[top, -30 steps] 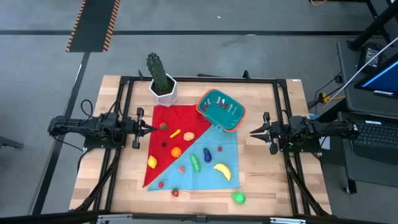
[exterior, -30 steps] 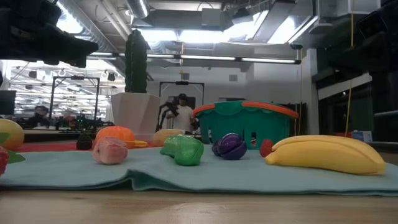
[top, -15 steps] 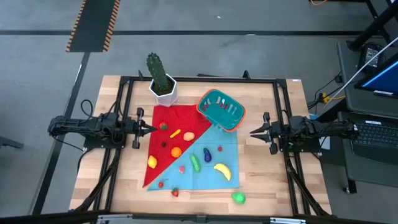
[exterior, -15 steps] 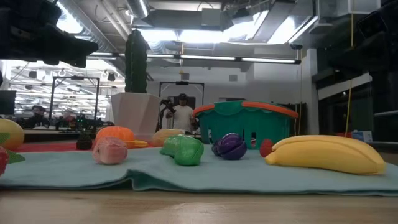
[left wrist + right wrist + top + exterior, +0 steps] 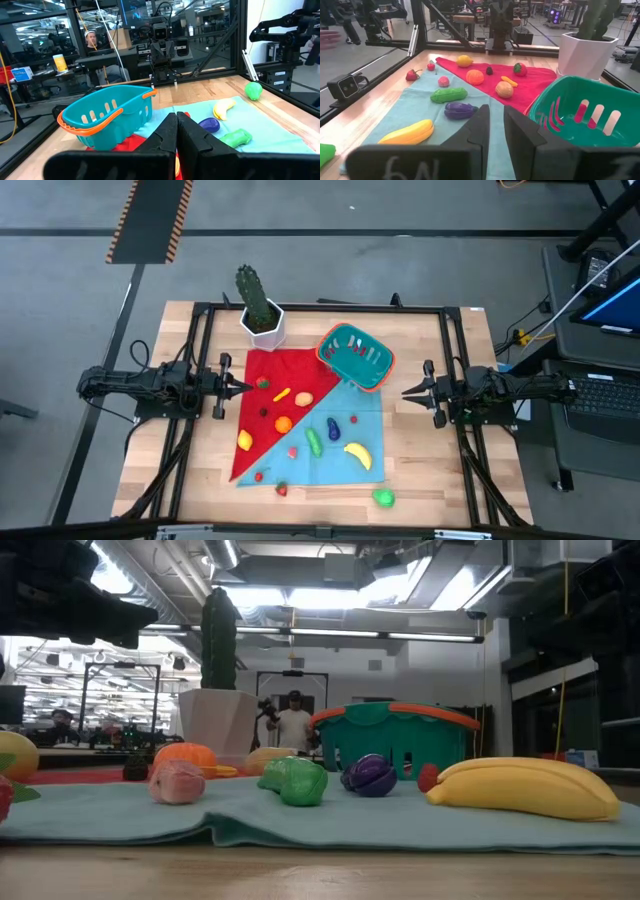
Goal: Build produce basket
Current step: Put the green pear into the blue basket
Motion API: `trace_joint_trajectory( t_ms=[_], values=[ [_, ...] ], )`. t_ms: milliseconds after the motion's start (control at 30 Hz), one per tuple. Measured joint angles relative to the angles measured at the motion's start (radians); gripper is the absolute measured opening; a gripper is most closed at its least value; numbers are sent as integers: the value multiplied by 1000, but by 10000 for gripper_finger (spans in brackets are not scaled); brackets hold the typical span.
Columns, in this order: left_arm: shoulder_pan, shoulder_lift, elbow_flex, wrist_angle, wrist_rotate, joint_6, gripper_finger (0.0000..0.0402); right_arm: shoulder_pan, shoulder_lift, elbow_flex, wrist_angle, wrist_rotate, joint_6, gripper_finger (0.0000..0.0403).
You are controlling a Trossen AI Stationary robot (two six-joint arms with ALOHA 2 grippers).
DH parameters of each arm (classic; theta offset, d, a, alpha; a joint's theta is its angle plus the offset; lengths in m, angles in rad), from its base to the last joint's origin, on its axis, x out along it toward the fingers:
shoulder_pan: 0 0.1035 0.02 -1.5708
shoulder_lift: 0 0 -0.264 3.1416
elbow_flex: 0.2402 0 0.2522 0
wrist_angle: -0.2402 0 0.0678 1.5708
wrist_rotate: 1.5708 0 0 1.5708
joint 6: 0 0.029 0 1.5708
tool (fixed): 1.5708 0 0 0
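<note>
The teal basket [image 5: 355,356] with an orange-red rim sits at the far right corner of a red-and-teal cloth [image 5: 335,465]. The produce lies scattered on the cloth: banana [image 5: 357,454], cucumber [image 5: 314,442], eggplant [image 5: 333,429], orange [image 5: 284,423], lemon [image 5: 245,440], carrot [image 5: 282,394] and small red berries. A green piece [image 5: 384,498] rests on bare wood near the front edge. My left gripper [image 5: 243,387] hovers shut at the cloth's left side. My right gripper [image 5: 407,392] hovers at the cloth's right side, its fingers a narrow gap apart [image 5: 496,122], with nothing between them.
A white hexagonal pot with a cactus [image 5: 262,320] stands at the far edge, left of the basket. A black frame [image 5: 330,307] runs around the work area. A person stands in the room beyond the table [image 5: 293,723].
</note>
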Motion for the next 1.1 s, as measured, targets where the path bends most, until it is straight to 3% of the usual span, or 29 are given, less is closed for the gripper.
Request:
trace_joint_trajectory(
  t_ms=[933, 1100],
  values=[
    [0, 0, 0, 6, 0, -88, 0, -2, 0, 0, 71, 0, 214, 60],
    [0, 0, 0, 10, 0, -253, 0, -2, 0, 0, 71, 0, 212, 60]
  ],
)
